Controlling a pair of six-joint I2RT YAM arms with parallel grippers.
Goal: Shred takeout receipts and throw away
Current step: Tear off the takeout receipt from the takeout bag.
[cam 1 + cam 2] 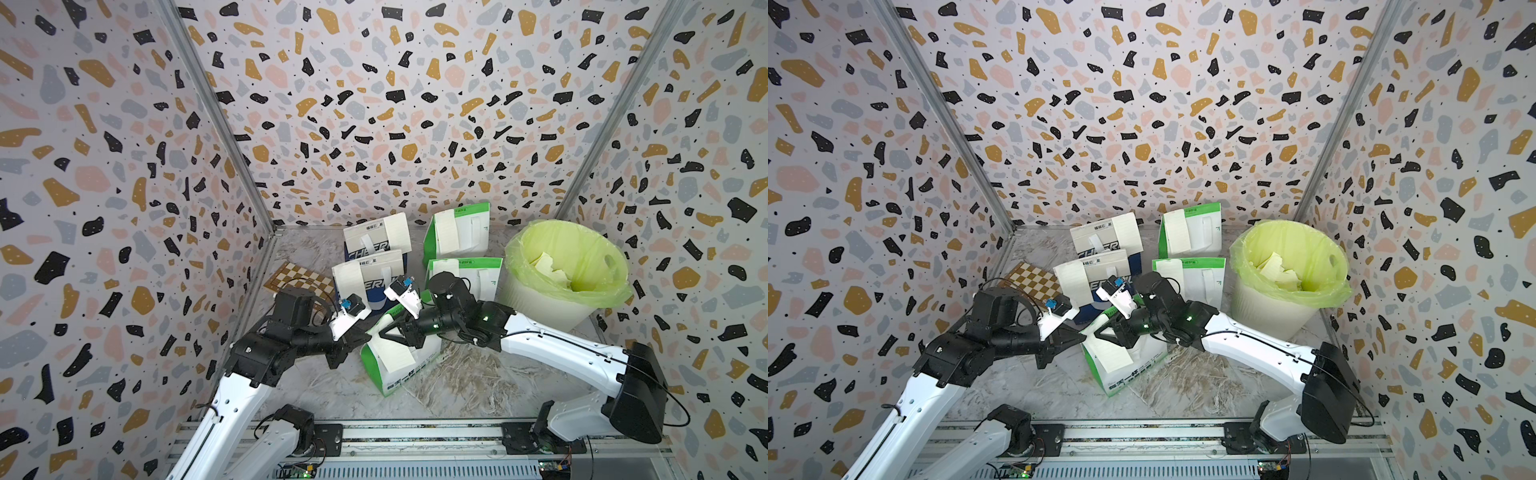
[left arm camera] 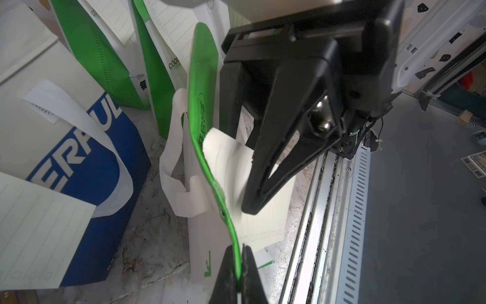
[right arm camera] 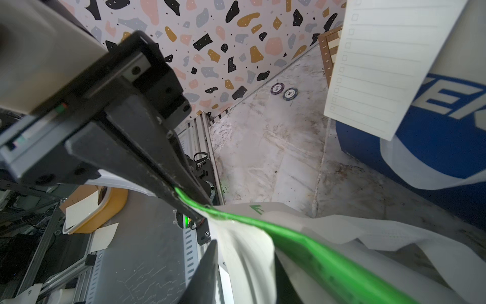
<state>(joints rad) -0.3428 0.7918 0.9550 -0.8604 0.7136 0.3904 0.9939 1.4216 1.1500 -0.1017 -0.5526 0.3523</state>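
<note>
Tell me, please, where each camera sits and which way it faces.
Top views: above the front rail, looking down on table and bin; left arm and right arm show.
Left wrist: on its arm, looking along the left pincer, shut on the rim of the tipped green bag.
Right wrist: behind the right pincer, facing the left wall.
Shared: each wrist view shows the opposite pincer and that green rim.

— Any room around the right gripper (image 2: pixel 248 210)?
— Little. The left gripper (image 2: pixel 240 263) sits tip to tip with it, clamped on the tilted bag (image 1: pixel 419 359). Past both, blue bags (image 1: pixel 374 286) and upright green bags (image 1: pixel 478 278) block the way.
— Open space?
— Bare floor (image 1: pixel 478 386) under the right arm. The bin (image 1: pixel 536 299) stands well apart.
</note>
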